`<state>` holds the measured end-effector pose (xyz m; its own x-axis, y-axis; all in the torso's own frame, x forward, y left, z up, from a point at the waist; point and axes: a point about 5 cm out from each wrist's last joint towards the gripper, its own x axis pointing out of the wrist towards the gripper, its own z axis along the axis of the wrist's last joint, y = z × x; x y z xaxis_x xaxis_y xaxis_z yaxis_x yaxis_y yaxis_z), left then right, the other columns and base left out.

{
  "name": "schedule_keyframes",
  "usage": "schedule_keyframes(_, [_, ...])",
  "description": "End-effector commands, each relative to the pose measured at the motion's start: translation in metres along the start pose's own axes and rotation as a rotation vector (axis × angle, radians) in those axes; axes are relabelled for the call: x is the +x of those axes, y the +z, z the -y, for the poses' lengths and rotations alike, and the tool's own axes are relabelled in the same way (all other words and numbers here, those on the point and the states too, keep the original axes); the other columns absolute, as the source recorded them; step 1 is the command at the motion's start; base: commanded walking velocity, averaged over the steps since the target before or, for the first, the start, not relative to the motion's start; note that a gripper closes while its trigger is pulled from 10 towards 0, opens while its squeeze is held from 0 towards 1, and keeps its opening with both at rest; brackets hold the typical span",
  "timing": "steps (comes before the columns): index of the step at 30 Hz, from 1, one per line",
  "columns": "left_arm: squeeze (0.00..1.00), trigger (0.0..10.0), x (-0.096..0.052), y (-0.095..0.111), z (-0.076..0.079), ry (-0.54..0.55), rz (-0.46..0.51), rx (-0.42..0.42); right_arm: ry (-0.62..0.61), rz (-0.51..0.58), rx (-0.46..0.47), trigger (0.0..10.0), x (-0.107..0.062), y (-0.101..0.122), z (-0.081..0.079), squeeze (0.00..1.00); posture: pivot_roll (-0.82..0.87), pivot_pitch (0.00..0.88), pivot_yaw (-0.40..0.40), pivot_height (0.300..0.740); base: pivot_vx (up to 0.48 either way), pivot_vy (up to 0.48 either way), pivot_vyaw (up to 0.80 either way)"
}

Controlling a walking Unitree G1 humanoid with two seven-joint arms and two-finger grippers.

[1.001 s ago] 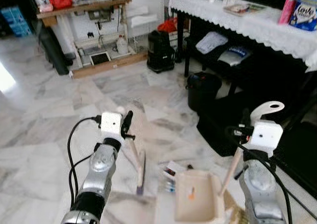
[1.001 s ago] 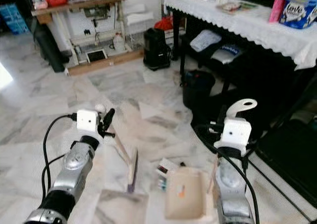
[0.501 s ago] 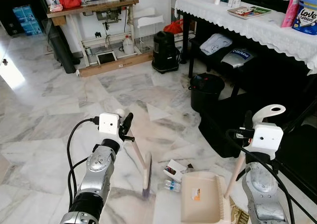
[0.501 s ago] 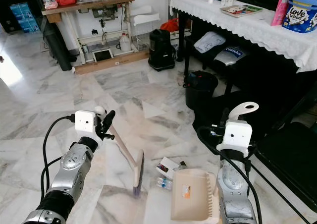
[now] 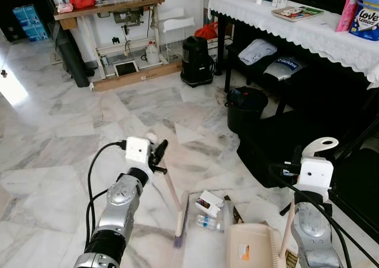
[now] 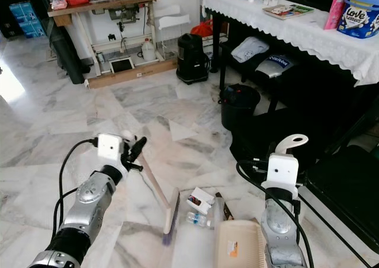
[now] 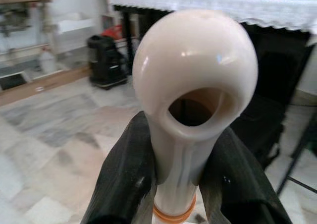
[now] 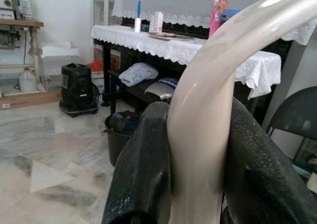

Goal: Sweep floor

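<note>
My left gripper [image 5: 159, 155] is shut on the round cream end of a hand broom's handle [image 7: 193, 70]. The broom slants down to its head [image 5: 181, 220], whose bristles rest on the marble floor. Just right of the head lie a small white box [image 5: 208, 201], a clear plastic bottle [image 5: 207, 222] and a dark wrapper [image 5: 234, 211]. My right gripper [image 8: 198, 179] is shut on the curved cream handle [image 5: 320, 144] of a beige dustpan [image 5: 251, 247]. The dustpan sits on the floor right of the litter.
A black bin [image 5: 246, 107] stands ahead on the right, beside a table with a white lace cloth [image 5: 308, 25] and dark storage beneath. A black appliance [image 5: 196, 61] and a wooden workbench [image 5: 106, 7] are at the back. Open marble floor lies to the left.
The broom head has swept right, closer to the litter, with my left gripper following. The dustpan has shifted right and nearer to me. The camera has moved a little.
</note>
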<state>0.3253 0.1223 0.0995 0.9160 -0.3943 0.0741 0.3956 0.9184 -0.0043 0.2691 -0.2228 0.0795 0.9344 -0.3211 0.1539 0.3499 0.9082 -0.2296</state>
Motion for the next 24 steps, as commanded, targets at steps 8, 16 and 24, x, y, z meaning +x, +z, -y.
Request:
schedule_keyframes(8, [0.0, 10.0, 0.013, 0.026, 0.007, -0.11, 0.073, 0.001, -0.021, -0.033, -0.022, 10.0, -0.016, -0.014, 0.005, 0.0, -0.04, 0.0, 0.087, 0.74, 0.0, 0.0, 0.0])
schedule_keyframes(16, [0.0, 10.0, 0.014, 0.014, 0.015, -0.169, 0.005, -0.001, -0.032, -0.028, -0.018, 10.0, -0.018, -0.014, 0.005, 0.0, -0.04, 0.0, 0.095, 0.74, 0.0, 0.0, 0.0])
schedule_keyframes(24, [0.0, 10.0, 0.008, -0.003, 0.029, -0.295, -0.112, -0.013, -0.04, -0.007, -0.014, 10.0, -0.014, -0.008, 0.006, 0.0, -0.04, 0.0, 0.097, 0.74, 0.0, 0.0, 0.0])
